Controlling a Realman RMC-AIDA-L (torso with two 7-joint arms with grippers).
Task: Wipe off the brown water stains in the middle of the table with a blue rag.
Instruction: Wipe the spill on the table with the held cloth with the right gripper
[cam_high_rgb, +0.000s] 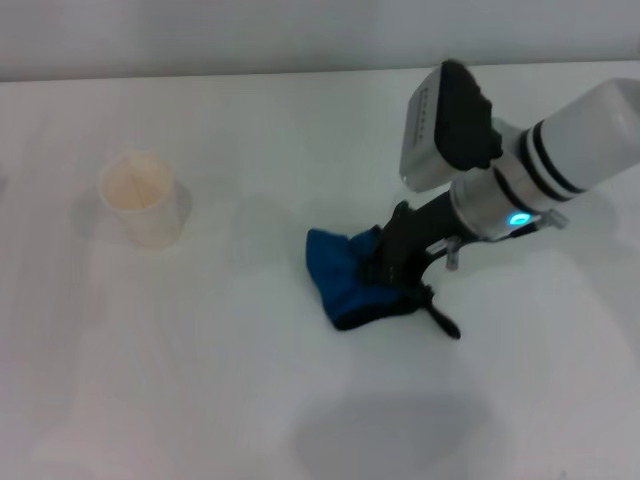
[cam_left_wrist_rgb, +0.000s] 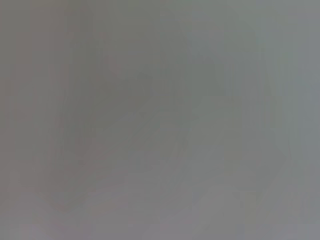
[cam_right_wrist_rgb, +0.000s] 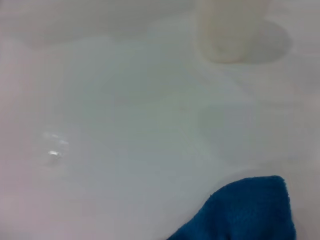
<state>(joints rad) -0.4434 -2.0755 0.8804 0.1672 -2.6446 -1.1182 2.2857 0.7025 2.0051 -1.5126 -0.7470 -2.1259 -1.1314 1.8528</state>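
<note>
Brown water stains cannot be made out as a clear puddle on the white surface; the head view shows only plain white around the cloth, and the right wrist view shows a faint wet glint well apart from it, too weak to call a stain. One blue rag lies bunched near the middle of the surface, its black edging along the near side and a short black loop tab sticking out toward the right. In the right wrist view a corner of the blue rag fills the near edge. One cream paper cup stands upright well to the left of the rag; its inside looks pale and I cannot tell whether it holds anything. The same cup appears blurred in the right wrist view. One arm is at work: the right arm reaches in from the right edge, angled down and leftward, and the right gripper is pressed into the rag with its dark fingers closed on the bunched cloth. The left gripper does not appear in the head view, and the left wrist view shows only a grey blur.
</note>
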